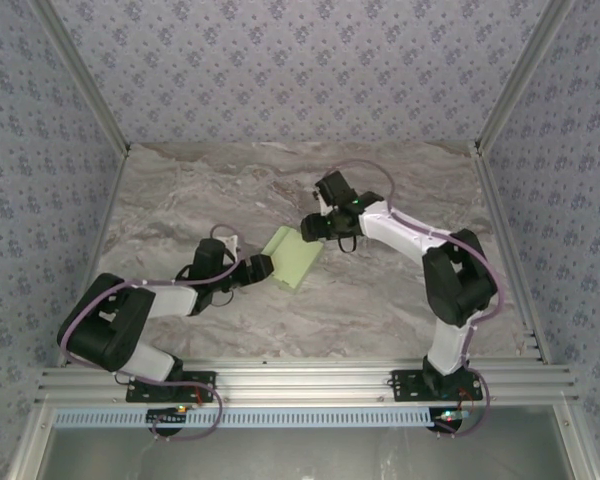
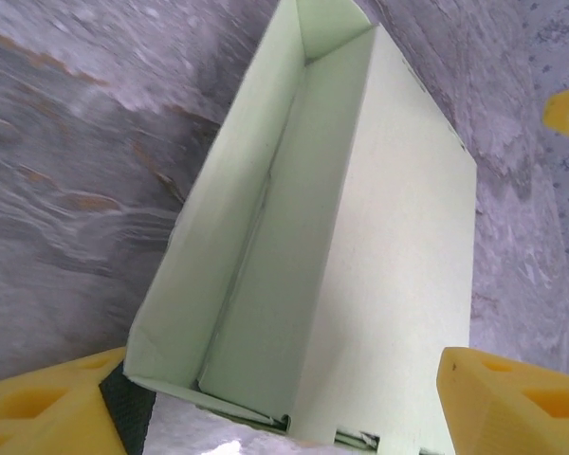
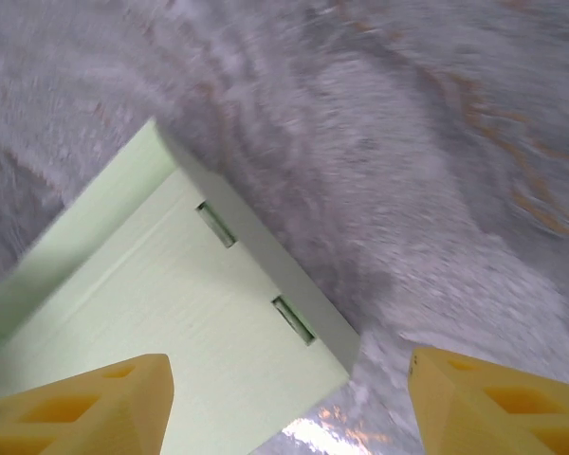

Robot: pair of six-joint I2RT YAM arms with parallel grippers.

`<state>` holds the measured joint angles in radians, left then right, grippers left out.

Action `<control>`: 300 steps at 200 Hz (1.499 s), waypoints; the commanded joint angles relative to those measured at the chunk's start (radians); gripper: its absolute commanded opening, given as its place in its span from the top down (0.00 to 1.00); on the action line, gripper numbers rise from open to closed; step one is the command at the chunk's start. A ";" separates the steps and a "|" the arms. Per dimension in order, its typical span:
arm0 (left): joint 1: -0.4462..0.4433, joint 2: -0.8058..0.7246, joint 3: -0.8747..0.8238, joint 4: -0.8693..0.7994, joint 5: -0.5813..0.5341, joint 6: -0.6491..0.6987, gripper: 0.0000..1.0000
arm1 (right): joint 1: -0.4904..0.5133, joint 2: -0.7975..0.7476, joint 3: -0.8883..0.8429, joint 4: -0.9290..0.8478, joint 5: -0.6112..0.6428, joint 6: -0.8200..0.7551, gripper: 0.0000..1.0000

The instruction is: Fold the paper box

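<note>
- Spreading out on every side of the paper box (image 1: 294, 258), the grey marbled table (image 1: 380, 310) carries it, with bare surface all round the box.
- Reaching in from the box's right, the right arm (image 1: 420, 240), white and black, ends at the box's far end.
- Lying low on the box's left, the left arm (image 1: 130, 310), mostly black, ends at the box's near end.
- The box itself is pale green and creased lengthwise, with one long wall raised beside a broad flat panel. It lies aslant between the two grippers.
- At the box's near end, the left gripper (image 1: 261, 267) has its yellow fingers (image 2: 512, 403) spread very wide. That end of the box sits between them, close to both, and I cannot tell whether they press on it.
- Over a corner of the box, the right gripper (image 1: 307, 228) is partly open and holds nothing. One of its fingers stands clear of the box's edge.
- Two small slots (image 3: 292, 319) sit along the box's edge by that corner.
</note>
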<state>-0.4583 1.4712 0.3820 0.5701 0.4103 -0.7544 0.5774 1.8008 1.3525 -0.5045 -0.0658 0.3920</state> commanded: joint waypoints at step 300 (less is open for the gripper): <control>-0.029 0.316 0.243 0.172 0.186 -0.150 0.16 | -0.182 0.035 -0.303 0.321 -0.464 0.409 0.43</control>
<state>-0.4702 1.7561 0.6022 0.7277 0.5694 -0.8886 0.3985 1.8141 1.0260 -0.1825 -0.5140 0.8181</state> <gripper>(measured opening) 0.840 0.581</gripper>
